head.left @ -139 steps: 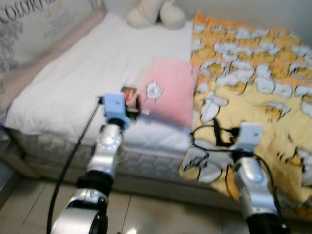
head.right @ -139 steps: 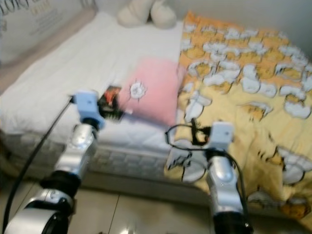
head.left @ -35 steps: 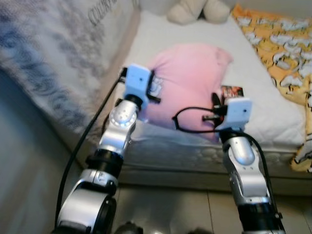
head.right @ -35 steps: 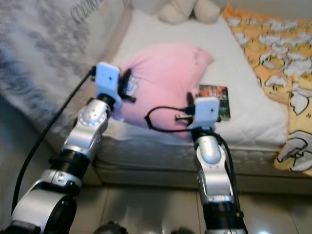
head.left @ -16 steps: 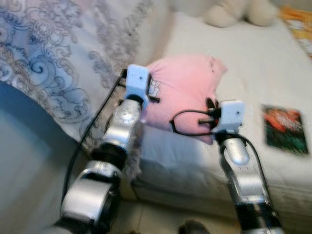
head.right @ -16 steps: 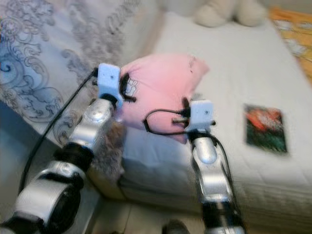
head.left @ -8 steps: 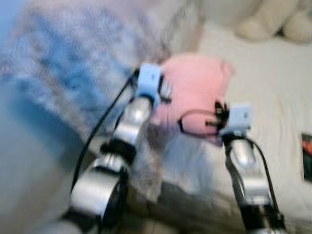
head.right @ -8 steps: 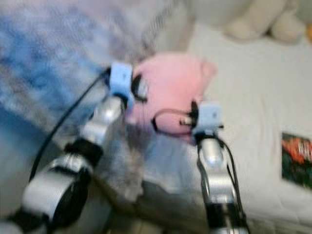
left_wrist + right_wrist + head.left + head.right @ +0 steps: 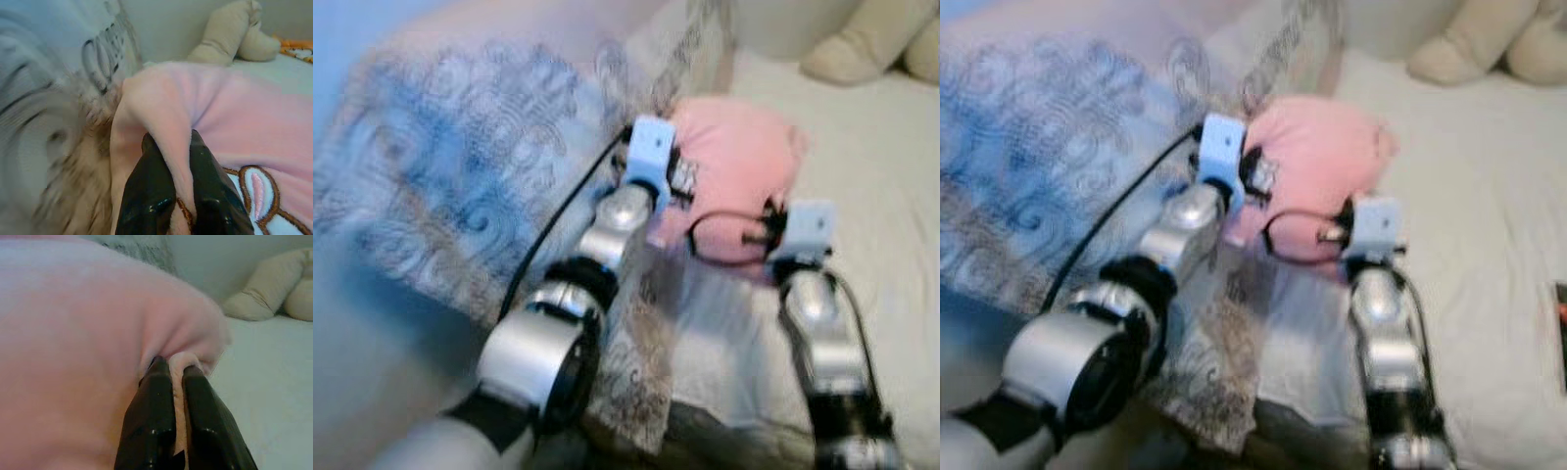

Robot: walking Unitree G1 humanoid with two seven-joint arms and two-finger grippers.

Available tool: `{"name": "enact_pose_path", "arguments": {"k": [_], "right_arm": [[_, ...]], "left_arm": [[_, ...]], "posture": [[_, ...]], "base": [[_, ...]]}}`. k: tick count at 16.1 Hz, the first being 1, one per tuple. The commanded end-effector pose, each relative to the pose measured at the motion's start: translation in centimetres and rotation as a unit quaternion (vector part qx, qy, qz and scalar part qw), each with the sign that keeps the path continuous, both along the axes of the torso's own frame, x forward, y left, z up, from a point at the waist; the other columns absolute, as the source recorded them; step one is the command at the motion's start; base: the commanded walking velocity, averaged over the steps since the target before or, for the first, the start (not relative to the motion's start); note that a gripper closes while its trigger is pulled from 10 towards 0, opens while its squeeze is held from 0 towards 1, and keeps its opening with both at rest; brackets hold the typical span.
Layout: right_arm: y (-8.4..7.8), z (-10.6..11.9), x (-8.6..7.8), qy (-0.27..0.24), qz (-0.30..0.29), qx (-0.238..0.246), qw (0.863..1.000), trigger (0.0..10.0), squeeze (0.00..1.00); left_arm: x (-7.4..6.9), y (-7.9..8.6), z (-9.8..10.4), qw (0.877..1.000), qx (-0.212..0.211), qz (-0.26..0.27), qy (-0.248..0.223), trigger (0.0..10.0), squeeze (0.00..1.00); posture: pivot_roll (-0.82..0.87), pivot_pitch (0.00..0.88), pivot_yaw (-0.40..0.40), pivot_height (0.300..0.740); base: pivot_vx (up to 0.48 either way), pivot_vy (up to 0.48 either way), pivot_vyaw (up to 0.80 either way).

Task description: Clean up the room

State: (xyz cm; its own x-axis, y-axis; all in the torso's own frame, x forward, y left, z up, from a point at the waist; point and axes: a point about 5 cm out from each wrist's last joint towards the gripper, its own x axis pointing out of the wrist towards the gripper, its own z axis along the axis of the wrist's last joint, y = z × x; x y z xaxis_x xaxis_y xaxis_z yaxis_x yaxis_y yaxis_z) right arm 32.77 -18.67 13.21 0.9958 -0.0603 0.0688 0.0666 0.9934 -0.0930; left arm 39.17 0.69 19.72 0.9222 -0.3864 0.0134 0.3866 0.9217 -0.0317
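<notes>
A white bed fills the right of the head view, a patterned headboard cushion the upper left. At frame centre the pink pillow hangs between both arms, its long axis along them. The left gripper pinches one edge, the right gripper is clamped on the other; the left is nearer the headboard

Pillow sits on the bed near its left edge, held between both grippers: left gripper on its left edge, right gripper on its near right corner. Patterned cover lies left of the pillow, draping down the bed's side. Stuffed toy sits behind the pillow, at the bed's far end.
</notes>
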Motion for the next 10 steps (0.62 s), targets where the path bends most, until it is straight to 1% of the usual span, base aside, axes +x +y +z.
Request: {"name": "enact_pose_path", "arguments": {"k": [1,2,3,4,5,6,7,8,9,10], "right_arm": [[-1.0,0.7,1.0,-0.004,-0.005,0.003,1.000,10.0,0.00],[-1.2,0.8,1.3,-0.002,-0.006,0.002,1.000,10.0,0.00],[-1.5,0.3,2.1,0.023,0.002,-0.015,1.000,10.0,0.00],[-2.1,-1.0,2.8,0.067,0.013,-0.041,0.997,10.0,0.00],[-2.4,-1.6,2.9,0.081,0.012,-0.050,0.995,10.0,0.00],[-2.5,-2.4,2.9,0.104,0.012,-0.053,0.993,10.0,0.00],[-2.4,-2.8,2.9,0.116,0.015,-0.056,0.992,10.0,0.00],[-2.3,-3.4,3.0,0.131,0.015,-0.063,0.989,10.0,0.00],[-2.3,-3.8,3.0,0.139,0.014,-0.066,0.988,10.0,0.00],[-2.3,-3.8,3.0,0.139,0.014,-0.066,0.988,10.0,0.00]], "left_arm": [[-0.3,-1.8,1.3,0.999,-0.032,-0.006,-0.002,10.0,0.00],[-0.3,-2.0,1.5,0.999,-0.037,-0.005,0.000,10.0,0.00],[-0.3,-2.2,1.5,0.998,-0.060,0.006,0.014,10.0,0.00],[-0.6,-2.6,0.7,0.997,-0.069,0.016,0.036,10.0,0.00],[-0.7,-2.5,0.1,0.996,-0.070,0.021,0.046,10.0,0.00],[-0.7,-2.1,-0.7,0.995,-0.068,0.032,0.060,10.0,0.00],[-0.7,-1.7,-1.2,0.994,-0.068,0.040,0.069,10.0,0.00],[-0.7,-1.0,-2.3,0.994,-0.057,0.047,0.081,10.0,0.00],[-0.8,-0.7,-2.8,0.994,-0.053,0.049,0.088,10.0,0.00],[-0.8,-0.7,-2.8,0.994,-0.053,0.049,0.088,10.0,0.00]], "posture": [[-0.11,0.024,0.126,0.740],[-0.11,0.024,0.126,0.740],[-0.13,0.085,0.120,0.740],[-0.14,0.133,0.108,0.740],[-0.15,0.160,0.103,0.740],[-0.16,0.196,0.092,0.740],[-0.17,0.215,0.088,0.740],[-0.17,0.238,0.080,0.740],[-0.17,0.252,0.075,0.740],[-0.17,0.252,0.075,0.740]], "base": [[0.000,0.000,0.00],[0.000,0.000,0.00],[0.000,0.000,0.00],[0.000,0.000,0.00],[0.000,0.000,0.00],[0.000,0.000,0.00],[0.000,0.000,0.00],[0.000,0.000,0.00],[0.000,0.000,0.00],[0.000,0.000,0.00]]}}
